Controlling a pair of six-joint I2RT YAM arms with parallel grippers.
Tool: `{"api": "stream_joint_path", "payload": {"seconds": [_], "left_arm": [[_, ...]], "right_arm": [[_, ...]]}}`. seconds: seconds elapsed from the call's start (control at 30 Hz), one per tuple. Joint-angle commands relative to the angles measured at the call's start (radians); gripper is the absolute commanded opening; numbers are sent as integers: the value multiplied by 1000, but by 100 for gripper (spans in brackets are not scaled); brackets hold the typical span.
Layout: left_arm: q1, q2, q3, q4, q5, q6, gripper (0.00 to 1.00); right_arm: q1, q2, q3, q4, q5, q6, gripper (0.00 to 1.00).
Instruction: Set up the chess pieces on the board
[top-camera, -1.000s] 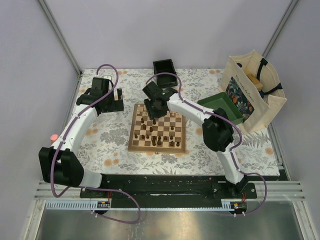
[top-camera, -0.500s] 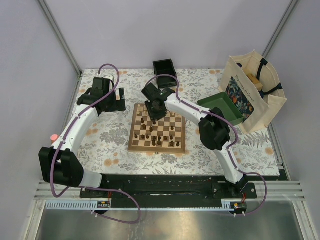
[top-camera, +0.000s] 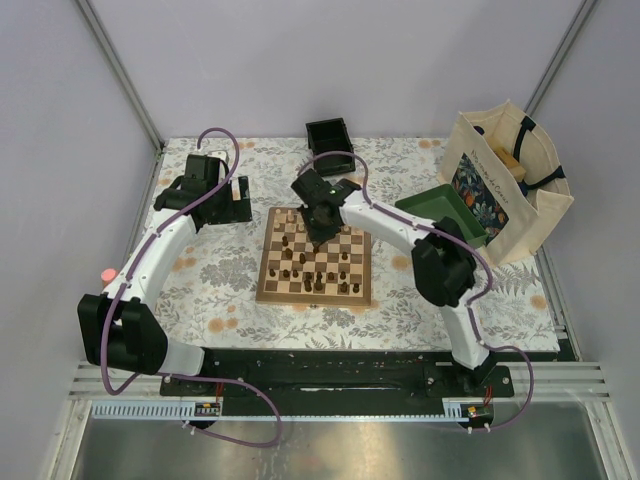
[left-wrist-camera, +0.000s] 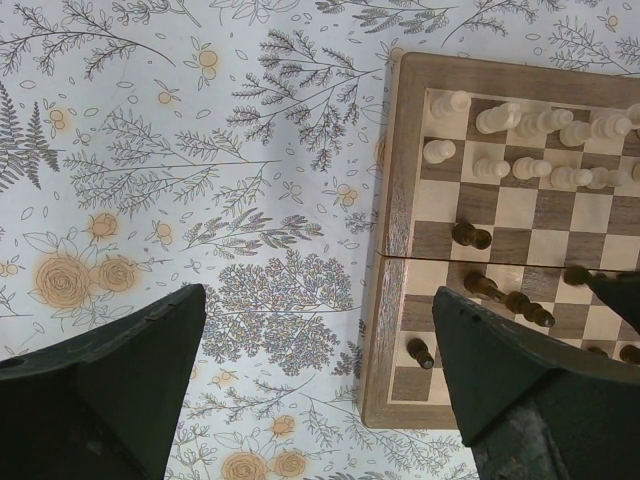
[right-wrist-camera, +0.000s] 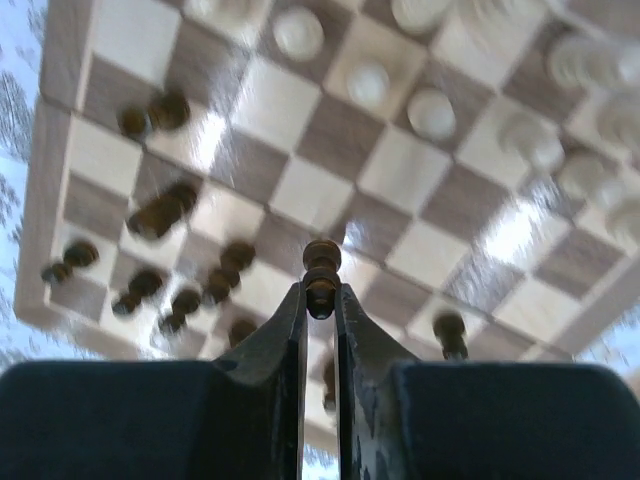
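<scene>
The board (top-camera: 315, 260) lies mid-table with dark brown and cream chess pieces scattered on its squares. My right gripper (right-wrist-camera: 320, 300) hovers above the board's far half, shut on a dark brown chess piece (right-wrist-camera: 321, 270) whose head sticks out past the fingertips. Other dark pieces (right-wrist-camera: 160, 210) lie to its left and cream pieces (right-wrist-camera: 430, 112) stand farther off. My left gripper (left-wrist-camera: 318, 375) hangs open over the flowered cloth, just left of the board's edge (left-wrist-camera: 392, 250), holding nothing. In the top view the left gripper (top-camera: 232, 195) sits left of the board's far corner.
A small black box (top-camera: 329, 135) stands behind the board. A green tray (top-camera: 440, 213) and a cream tote bag (top-camera: 505, 180) stand at the right. The flowered tablecloth (top-camera: 210, 280) covers the table.
My right gripper has closed on a dark piece and shifted slightly right over the board's far half. The left arm has stayed put.
</scene>
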Motion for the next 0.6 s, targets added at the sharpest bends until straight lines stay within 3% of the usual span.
{"api": "stream_joint_path", "payload": {"seconds": [0.0,0.27,0.57], "left_arm": [[2,-17,-2,36,18,0,99],[0,-14,-2,36,30,-1,99],[2,-9,-1,34,41,-3,99]], "right_arm": [[-3,-277,-155,70,10,17,11],[7,-496,-422,94,-27,68,12],[66,-490,-516,90,-62,71,11]]}}
